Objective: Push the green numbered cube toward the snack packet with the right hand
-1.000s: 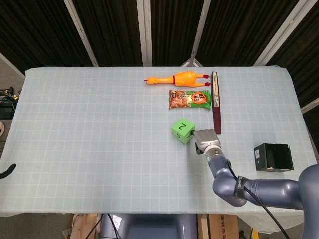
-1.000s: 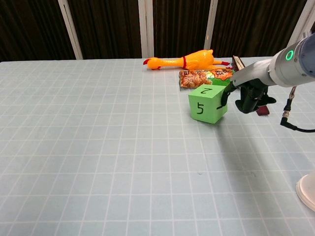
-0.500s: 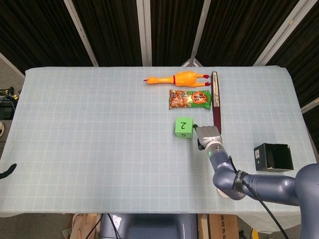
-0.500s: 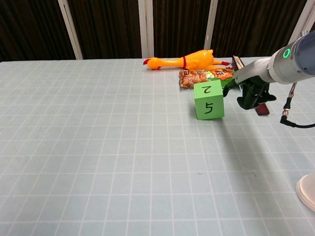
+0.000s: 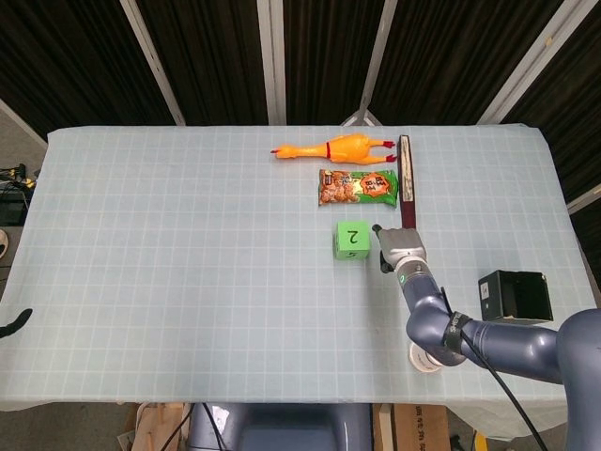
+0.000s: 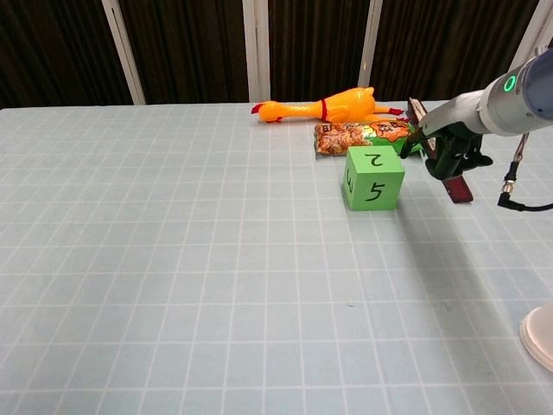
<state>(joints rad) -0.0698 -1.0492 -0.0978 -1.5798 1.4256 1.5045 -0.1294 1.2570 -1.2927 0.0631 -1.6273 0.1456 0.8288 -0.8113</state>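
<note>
Your right hand (image 5: pixel 398 248) hangs low over the desk (image 5: pixel 169 282) just right of the cube (image 5: pixel 351 240), with a thin gap between them in the head view. Its fingers (image 6: pixel 449 157) are curled in and hold nothing; one dark fingertip reaches toward the cube's right side, and you cannot tell from either view whether it touches. The cube sits flat on the desk, a 2 on top and a 5 on the face toward you in the chest view. Just beyond it lies the packet (image 5: pixel 359 186), apart from the cube. A dark red bar (image 5: pixel 407 193) runs along the packet's right end, away from you, beside your hand. Farther back lies a rubber chicken (image 5: pixel 335 148). A black box (image 5: pixel 513 297) sits to your right. Your left hand is out of sight.
</note>
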